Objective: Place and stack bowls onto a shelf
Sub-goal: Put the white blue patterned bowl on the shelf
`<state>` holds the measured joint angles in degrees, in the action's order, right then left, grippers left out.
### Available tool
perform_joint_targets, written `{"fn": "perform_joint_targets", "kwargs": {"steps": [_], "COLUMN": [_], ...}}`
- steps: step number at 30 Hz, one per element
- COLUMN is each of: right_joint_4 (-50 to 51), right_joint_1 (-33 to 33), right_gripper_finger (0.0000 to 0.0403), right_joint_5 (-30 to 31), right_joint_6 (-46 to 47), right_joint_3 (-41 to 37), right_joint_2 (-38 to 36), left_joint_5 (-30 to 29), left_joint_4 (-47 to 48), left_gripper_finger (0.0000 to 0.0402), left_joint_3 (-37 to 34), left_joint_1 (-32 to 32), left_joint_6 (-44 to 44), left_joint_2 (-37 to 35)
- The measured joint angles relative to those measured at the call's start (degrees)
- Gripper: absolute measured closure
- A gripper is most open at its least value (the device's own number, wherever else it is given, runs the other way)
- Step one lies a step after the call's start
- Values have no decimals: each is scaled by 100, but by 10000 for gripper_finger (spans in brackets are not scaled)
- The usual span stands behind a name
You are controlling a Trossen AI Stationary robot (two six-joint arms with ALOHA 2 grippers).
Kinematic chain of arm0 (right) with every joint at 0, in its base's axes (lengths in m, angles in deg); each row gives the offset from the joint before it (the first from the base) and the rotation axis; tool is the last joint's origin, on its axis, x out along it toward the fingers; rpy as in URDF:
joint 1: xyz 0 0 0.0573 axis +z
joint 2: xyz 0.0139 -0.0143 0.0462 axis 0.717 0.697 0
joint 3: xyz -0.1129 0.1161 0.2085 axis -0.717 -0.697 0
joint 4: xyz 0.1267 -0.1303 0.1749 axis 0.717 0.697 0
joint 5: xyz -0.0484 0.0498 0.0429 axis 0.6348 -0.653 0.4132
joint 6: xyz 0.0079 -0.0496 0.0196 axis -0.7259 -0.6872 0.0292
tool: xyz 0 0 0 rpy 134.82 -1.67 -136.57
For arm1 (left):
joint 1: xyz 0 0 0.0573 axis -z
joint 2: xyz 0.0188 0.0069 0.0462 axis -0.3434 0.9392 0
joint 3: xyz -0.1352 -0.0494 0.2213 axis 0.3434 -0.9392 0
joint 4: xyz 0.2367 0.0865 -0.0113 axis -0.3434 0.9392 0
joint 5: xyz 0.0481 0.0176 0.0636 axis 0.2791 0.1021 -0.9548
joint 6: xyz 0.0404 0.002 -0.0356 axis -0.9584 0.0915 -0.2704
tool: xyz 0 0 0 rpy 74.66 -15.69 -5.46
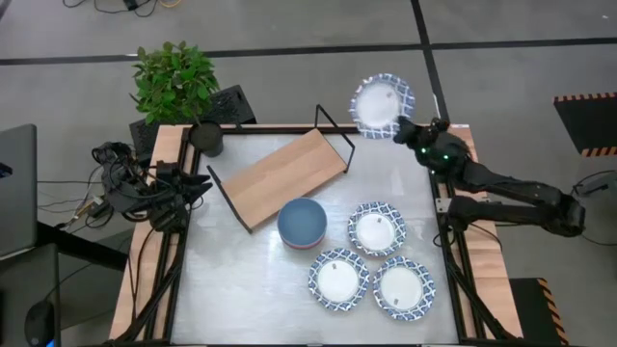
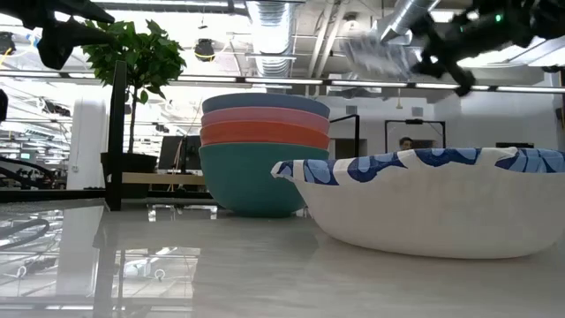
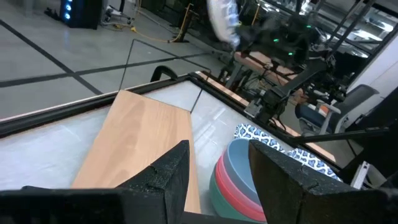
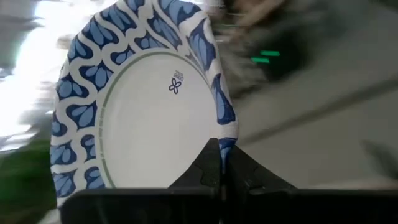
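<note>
Pinched by its rim in the right tool (image 4: 221, 167), a blurred patterned bowl (image 4: 146, 106) hides most beyond.

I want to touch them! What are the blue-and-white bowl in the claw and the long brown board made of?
The blue-rimmed white bowl in the right gripper looks like thin paper or light plastic: its matte rim is crimped and wavy. The flat light-wood shelf board looks like smooth wood or laminate, faintly grained.

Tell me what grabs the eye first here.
The right hand holds a blue-rimmed bowl by its edge, high above the table's far right corner. Below, the wooden shelf sits askew and bare, with a stack of plain bowls beside it and three more blue-rimmed bowls near the table's front right.
</note>
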<state>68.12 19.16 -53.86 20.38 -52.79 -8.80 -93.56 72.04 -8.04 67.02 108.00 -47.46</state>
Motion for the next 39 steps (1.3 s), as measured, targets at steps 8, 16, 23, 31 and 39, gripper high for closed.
{"fn": "perform_joint_targets", "kwargs": {"steps": [8,16,23,31,39], "right_joint_4": [-837,-559,433,629,865], "right_joint_1": [659,983,995,1122,1288], "right_gripper_finger": [382,381,381,380,380], "right_joint_5": [-585,-1475,-2251,-2733,-2887], "right_joint_6": [102,-79,-238,-224,-63], "right_joint_3": [296,1910,3581,4631,5091], "right_joint_2": [1302,3391,4805,6085,6995], "left_joint_5": [-281,-379,-380,-369,-336], "left_joint_4": [33,32,32,33,106], "left_gripper_finger": [251,251,251,251,251], "left_joint_3": [0,-2,-2,-2,-2], "left_joint_1": [1,0,0,0,2], "left_joint_6": [39,64,117,117,117], "left_joint_2": [-1,-1,-1,-1,-1]}}
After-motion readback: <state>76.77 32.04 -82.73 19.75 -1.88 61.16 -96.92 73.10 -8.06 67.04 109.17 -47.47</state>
